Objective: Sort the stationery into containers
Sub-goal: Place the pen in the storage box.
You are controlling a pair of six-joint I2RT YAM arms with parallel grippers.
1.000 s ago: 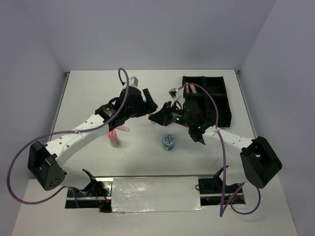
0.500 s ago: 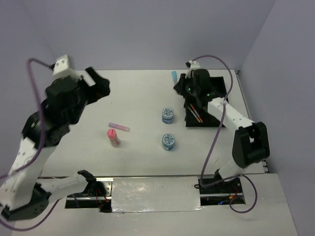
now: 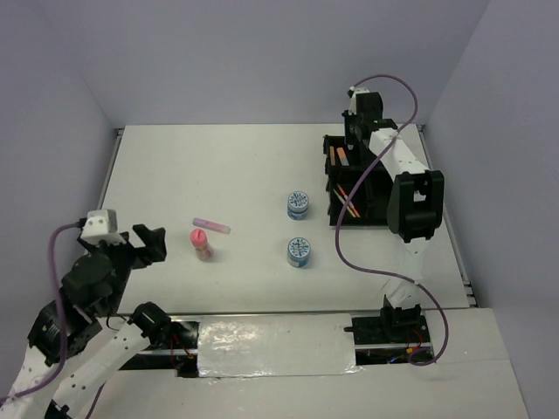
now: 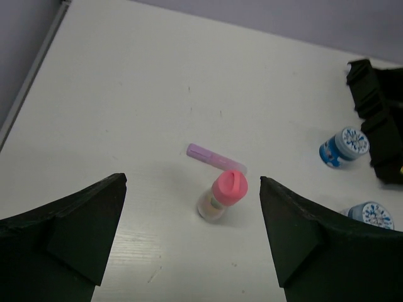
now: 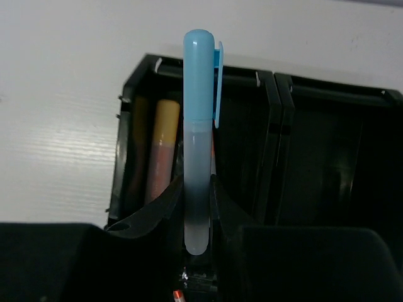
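Orange highlighter (image 5: 165,145) in black tray (image 5: 274,113); right claw (image 5: 196,196) tight around blue highlighter (image 5: 198,82); left claw (image 4: 192,182) agape, empty.

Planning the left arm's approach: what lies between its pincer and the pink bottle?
Only bare table, seen in the top view, between the open left pincer and the pink bottle.

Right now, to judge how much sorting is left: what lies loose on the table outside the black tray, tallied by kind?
Blue-white tubs: 2
Pink bottle: 1
Purple highlighter: 1
Total: 4
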